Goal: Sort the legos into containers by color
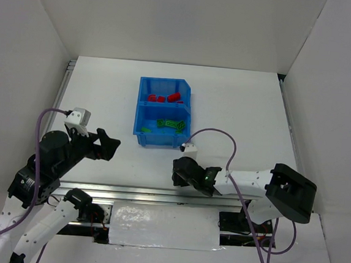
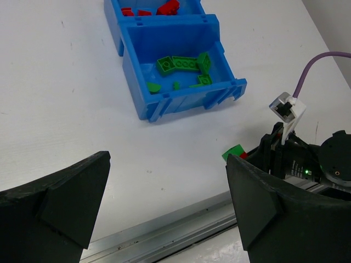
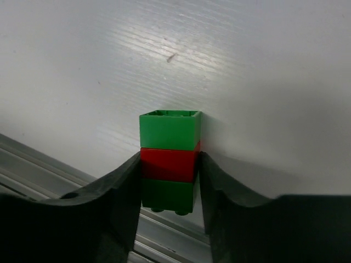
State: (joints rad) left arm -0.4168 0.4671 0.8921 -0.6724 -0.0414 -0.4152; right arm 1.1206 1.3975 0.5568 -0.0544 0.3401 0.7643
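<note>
Near the front edge of the white surface [image 1: 238, 112], the right pincer [image 3: 169, 178] is clamped on a small green-red-green stack of plastic bricks [image 3: 169, 131] (short of the bright blue two-compartment plastic bin [image 2: 181, 99]); the left pincer [image 2: 167, 203] hangs spread wide, empty.

Green legos [image 2: 184, 64] lie in the near compartment [image 2: 181, 99]; red legos [image 2: 166, 7] beyond.
</note>
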